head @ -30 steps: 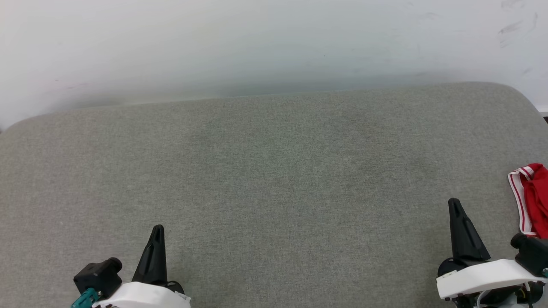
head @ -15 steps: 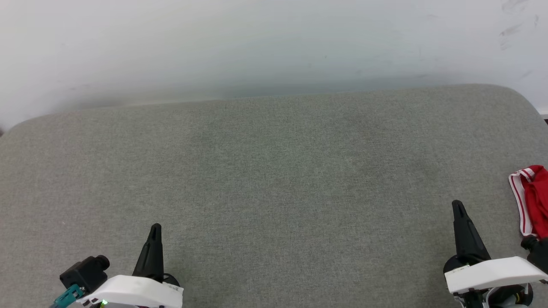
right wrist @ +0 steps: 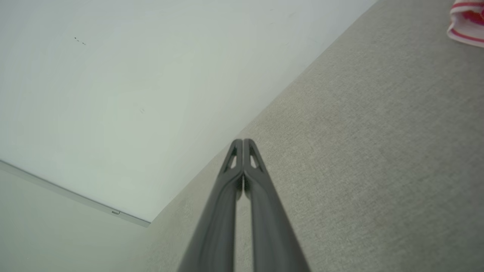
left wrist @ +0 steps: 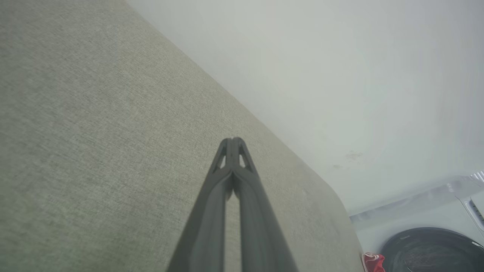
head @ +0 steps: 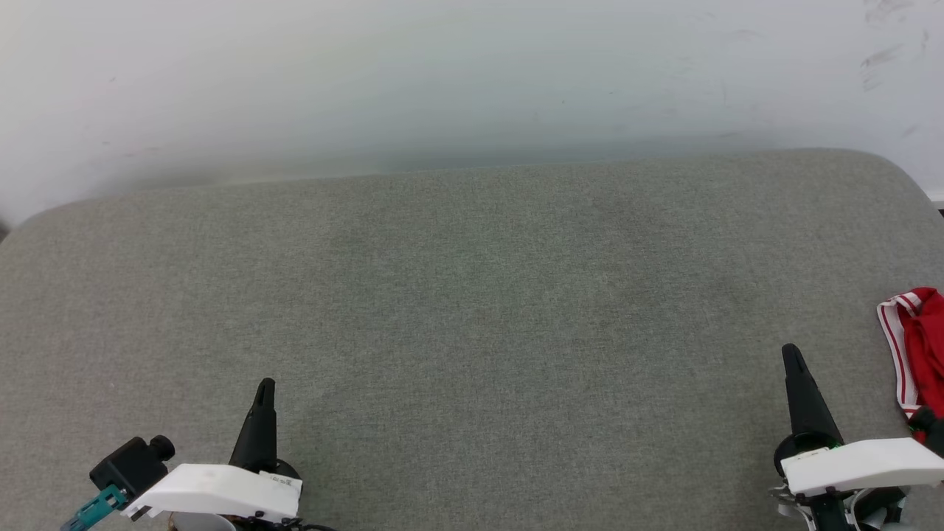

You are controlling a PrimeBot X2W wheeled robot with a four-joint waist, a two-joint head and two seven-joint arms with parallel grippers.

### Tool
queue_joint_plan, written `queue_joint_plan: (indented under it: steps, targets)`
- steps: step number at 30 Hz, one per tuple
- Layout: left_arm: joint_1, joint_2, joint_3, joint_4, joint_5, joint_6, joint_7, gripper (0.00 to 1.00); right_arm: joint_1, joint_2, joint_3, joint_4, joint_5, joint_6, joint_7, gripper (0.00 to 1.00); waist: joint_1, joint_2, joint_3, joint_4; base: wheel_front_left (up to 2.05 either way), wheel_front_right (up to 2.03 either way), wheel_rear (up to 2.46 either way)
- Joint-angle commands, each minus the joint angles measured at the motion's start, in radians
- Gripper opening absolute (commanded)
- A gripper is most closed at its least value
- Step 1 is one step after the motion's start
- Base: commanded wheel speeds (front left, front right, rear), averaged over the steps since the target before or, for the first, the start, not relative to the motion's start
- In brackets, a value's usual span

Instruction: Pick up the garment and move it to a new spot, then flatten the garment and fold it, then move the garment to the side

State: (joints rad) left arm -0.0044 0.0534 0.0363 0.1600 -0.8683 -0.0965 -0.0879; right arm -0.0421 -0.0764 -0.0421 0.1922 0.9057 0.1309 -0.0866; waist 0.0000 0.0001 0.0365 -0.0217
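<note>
The garment (head: 920,343), red with white striped trim, lies bunched at the far right edge of the grey padded surface (head: 472,310), cut off by the frame. A corner of the garment (right wrist: 467,22) shows at the top right of the right wrist view, and a red scrap of the garment (left wrist: 373,261) at the bottom right of the left wrist view. My right gripper (head: 792,354) is shut and empty, just left of the garment and apart from it. At the lower left my left gripper (head: 265,387) is shut and empty over bare fabric.
A pale wall (head: 472,81) rises behind the surface's back edge. The surface's right back corner is rounded. A dark round drum opening (left wrist: 431,249) shows beyond the surface's end in the left wrist view.
Both grippers have turned a little. The picture has shifted slightly downward. The garment has stayed put.
</note>
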Motion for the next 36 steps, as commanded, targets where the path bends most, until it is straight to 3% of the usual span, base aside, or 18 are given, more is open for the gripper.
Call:
queue_joint_plan:
  steps: [1, 36]
  targets:
    - [-0.022, 0.006, 0.005, -0.006, -0.027, -0.003, 0.007, 0.00, -0.030, 0.003, -0.004, -0.009, 0.028, 0.000, 0.004, 0.00, 0.0000, -0.0001, 0.000, 0.000, 0.00, 0.00, 0.00]
    - [-0.070, 0.005, 0.039, 0.042, -0.403, -0.021, 0.106, 0.00, -0.051, 0.010, -0.033, 0.022, 0.387, 0.000, 0.103, 0.00, 0.0000, -0.0001, -0.015, 0.010, 0.00, 0.00, 0.00]
